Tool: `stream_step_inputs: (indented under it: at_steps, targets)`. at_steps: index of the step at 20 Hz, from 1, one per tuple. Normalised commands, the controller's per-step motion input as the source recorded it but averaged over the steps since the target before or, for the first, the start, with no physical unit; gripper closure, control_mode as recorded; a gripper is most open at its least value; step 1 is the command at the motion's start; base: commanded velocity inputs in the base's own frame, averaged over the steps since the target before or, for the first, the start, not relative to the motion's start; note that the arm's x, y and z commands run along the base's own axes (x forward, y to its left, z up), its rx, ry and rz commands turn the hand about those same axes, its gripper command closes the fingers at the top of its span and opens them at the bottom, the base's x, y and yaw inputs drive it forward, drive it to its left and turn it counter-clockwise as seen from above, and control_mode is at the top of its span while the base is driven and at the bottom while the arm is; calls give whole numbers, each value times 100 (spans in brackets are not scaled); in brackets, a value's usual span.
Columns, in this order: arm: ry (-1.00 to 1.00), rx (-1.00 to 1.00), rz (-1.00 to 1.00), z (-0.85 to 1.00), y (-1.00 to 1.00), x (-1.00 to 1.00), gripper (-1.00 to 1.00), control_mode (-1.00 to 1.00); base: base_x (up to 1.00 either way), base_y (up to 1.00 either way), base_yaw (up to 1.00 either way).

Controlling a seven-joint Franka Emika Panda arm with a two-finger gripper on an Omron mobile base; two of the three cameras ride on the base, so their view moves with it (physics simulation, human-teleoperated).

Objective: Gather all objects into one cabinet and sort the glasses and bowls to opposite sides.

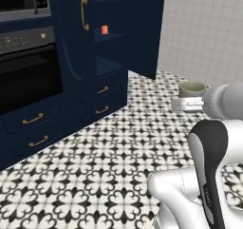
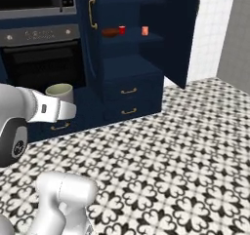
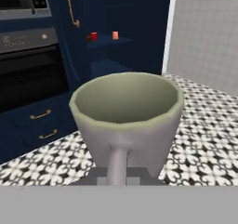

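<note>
My gripper (image 3: 118, 174) is shut on the handle of a pale grey-green mug (image 3: 125, 121), held upright in the air above the floor. The same mug (image 1: 191, 88) (image 2: 59, 91) sits at the end of my arm, some way in front of the cabinet (image 2: 132, 68). The dark navy cabinet (image 1: 111, 57) stands open. On one shelf a wooden bowl (image 2: 110, 32) lies at the left, a red cup (image 2: 121, 29) stands right beside it, and a salmon-orange cup (image 2: 145, 30) stands farther right. The hand view shows both cups (image 3: 94, 36) (image 3: 115, 35) on that shelf.
The cabinet's right door (image 1: 144, 28) swings out over the patterned tile floor (image 2: 171, 146). A built-in oven (image 1: 28, 76) with brass-handled drawers (image 1: 32, 119) fills the wall to the left. A light tiled wall (image 1: 204, 28) stands to the right.
</note>
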Motion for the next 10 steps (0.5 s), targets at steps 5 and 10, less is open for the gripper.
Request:
stream_step_inputs:
  at_steps: [5,10]
  targets:
    - [0,0,0,0,0,0,100,100,100,-59,19]
    - [0,0,0,0,0,0,100,100,100,-63,21]
